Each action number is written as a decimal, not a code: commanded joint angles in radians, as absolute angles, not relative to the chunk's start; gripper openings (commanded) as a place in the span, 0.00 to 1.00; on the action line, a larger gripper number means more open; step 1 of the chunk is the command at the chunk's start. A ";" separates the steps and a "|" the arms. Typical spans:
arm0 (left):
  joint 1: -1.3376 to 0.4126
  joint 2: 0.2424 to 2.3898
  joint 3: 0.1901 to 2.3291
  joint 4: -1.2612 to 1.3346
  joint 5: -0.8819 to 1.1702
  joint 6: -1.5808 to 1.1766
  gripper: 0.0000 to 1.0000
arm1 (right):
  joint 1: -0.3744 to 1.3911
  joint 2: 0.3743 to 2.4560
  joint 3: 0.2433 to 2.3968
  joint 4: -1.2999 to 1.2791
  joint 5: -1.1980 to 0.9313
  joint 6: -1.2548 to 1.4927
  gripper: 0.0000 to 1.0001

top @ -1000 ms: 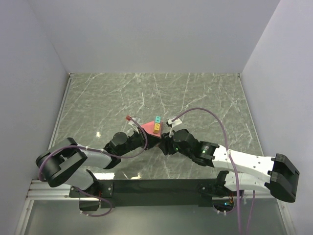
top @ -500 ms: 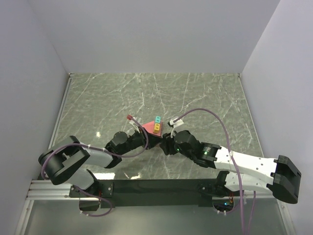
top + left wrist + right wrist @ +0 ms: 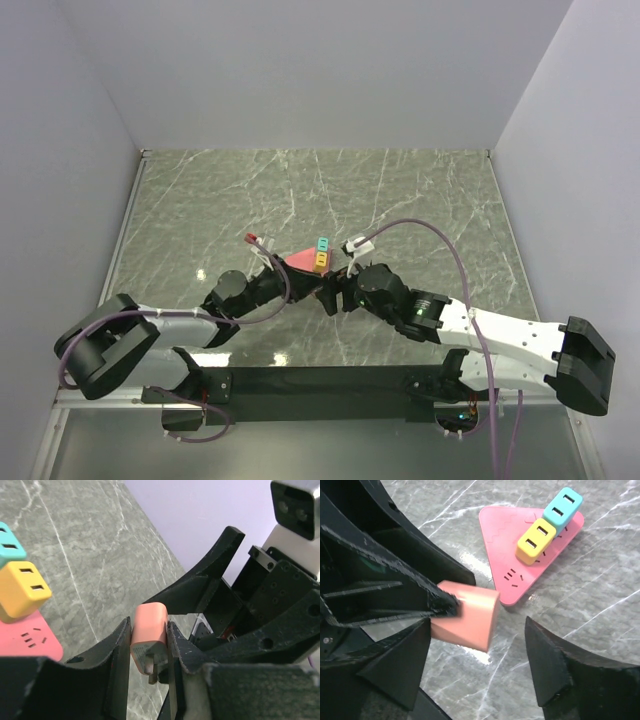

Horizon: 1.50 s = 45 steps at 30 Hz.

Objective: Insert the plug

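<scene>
**A:** Where is the plug (image 3: 147, 645)?

**B:** The left gripper (image 3: 148, 626) is clamped on its sides, just in front of the pink power strip (image 3: 495, 525). The right gripper (image 3: 475, 672) is spread wide and empty, with a finger on either side of the plug.

**A:** Which step is this?

**B:** Probably a handover or a line-up before insertion. Next, the prongs need squaring over the free socket (image 3: 514, 576), near the yellow plug (image 3: 536, 541).

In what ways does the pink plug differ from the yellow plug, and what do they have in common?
Colour: the pink plug is salmon, the yellow plug bright yellow. State: the pink plug is clamped in the left gripper, off the strip; the yellow plug sits on the strip. Prongs: the pink plug's show; the yellow plug's are hidden. Both are rounded blocks.
</scene>
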State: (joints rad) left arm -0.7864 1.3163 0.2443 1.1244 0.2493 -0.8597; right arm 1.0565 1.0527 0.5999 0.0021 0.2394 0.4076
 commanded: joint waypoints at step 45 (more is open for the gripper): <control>-0.686 1.131 0.164 1.296 0.489 -0.825 0.00 | 0.672 1.006 0.388 0.678 -0.658 0.569 0.76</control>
